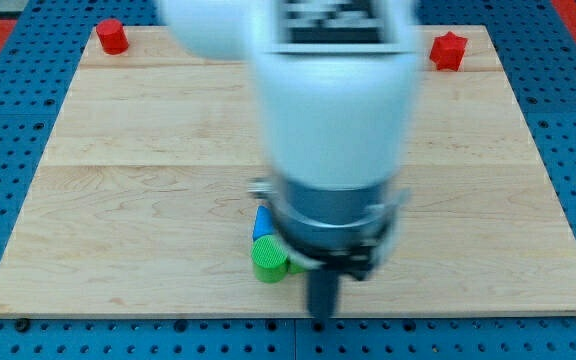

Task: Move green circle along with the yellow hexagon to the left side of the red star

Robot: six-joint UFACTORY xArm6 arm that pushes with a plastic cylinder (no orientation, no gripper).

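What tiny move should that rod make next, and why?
Probably slide my tip round beneath the green circle to its lower-left side. The tip now sits at its lower right, while the red star lies far toward the view's top right, so pushing from here would send it the wrong way.

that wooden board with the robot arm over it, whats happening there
My arm hangs over the wooden board, its bulk hiding much of the middle. My tip sits near the view's bottom edge, just right of the green circle, with a blue block right above it. No yellow hexagon shows. Two red blocks sit at the top corners: left, right.
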